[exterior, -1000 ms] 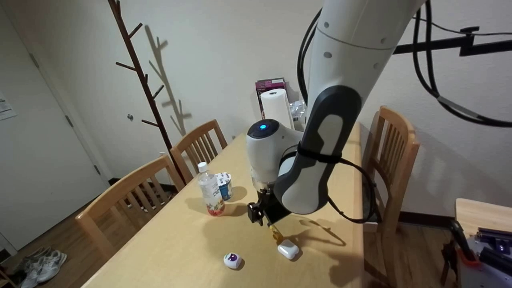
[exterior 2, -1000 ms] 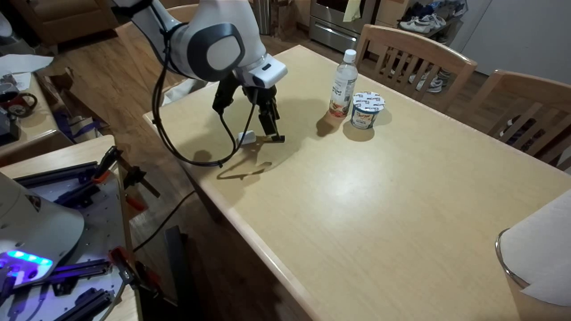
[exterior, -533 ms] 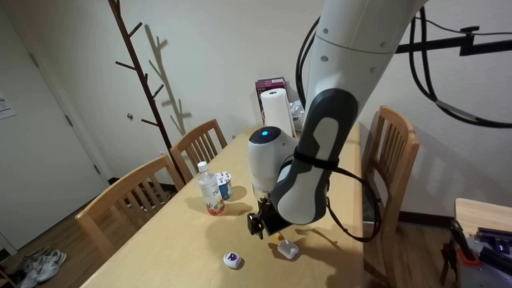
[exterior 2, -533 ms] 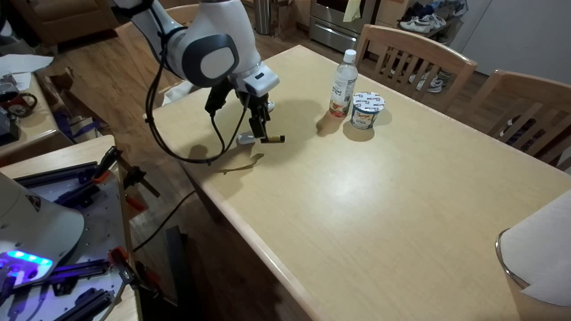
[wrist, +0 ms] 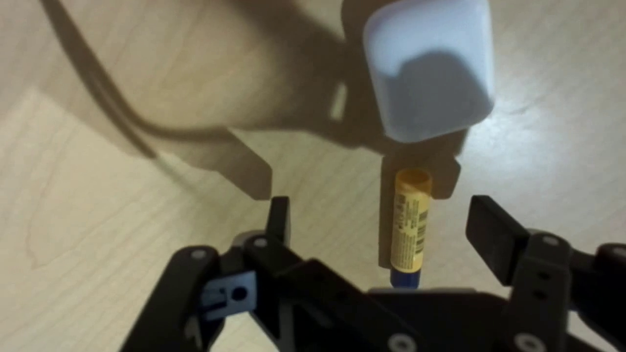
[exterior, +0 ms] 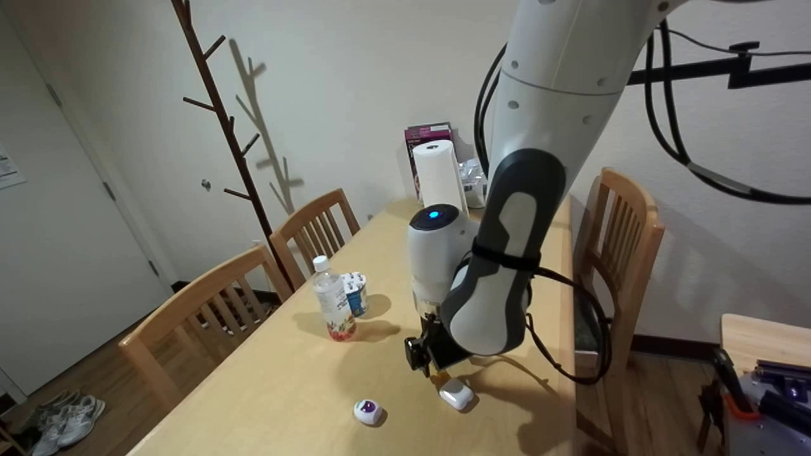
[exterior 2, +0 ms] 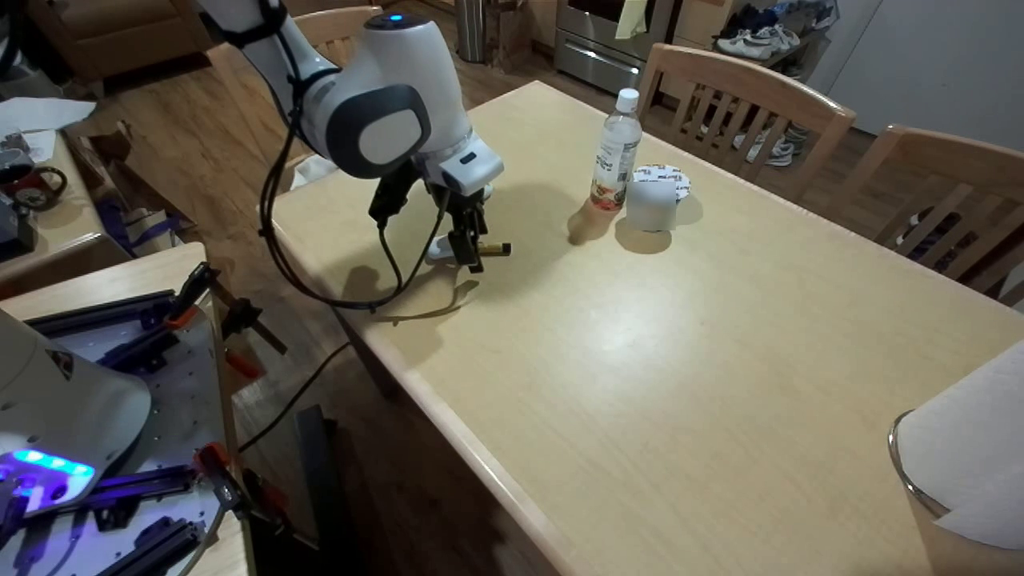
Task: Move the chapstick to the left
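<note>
Wrist view: the fingers (wrist: 494,239) stood wide apart, holding nothing; the chapstick (wrist: 410,227) lay on the desk (wrist: 122,225) in the gap between them, nearer the finger at that view's right, so a slight centering shift seemed advisable lest uneven closing roll it. Near the orange end, not touching, sat a white block (wrist: 430,73). In an exterior view, the chapstick (exterior: 440,379) showed only in part, close to that block, toward which drift was probably the error to avoid. In an exterior view, a finger covered part of the chapstick (exterior 2: 496,249); desk contact could not be told, and a low, level closing at mid-length appeared soundest before the move left.
</note>
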Controlling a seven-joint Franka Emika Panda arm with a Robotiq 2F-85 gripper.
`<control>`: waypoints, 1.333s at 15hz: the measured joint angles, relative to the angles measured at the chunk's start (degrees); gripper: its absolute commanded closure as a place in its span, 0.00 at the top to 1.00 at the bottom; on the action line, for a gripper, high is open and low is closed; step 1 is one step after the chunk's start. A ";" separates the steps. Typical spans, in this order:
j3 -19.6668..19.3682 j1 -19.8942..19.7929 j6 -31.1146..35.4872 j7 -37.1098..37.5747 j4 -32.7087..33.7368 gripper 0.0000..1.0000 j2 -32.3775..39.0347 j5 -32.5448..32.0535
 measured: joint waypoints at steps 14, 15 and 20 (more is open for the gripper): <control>-2.73 2.39 4.20 -8.06 -0.29 0.05 1.42 0.49; -3.61 3.41 4.30 -9.14 -0.29 0.05 1.54 0.33; -11.04 12.34 4.35 -13.54 0.48 0.05 1.63 -4.06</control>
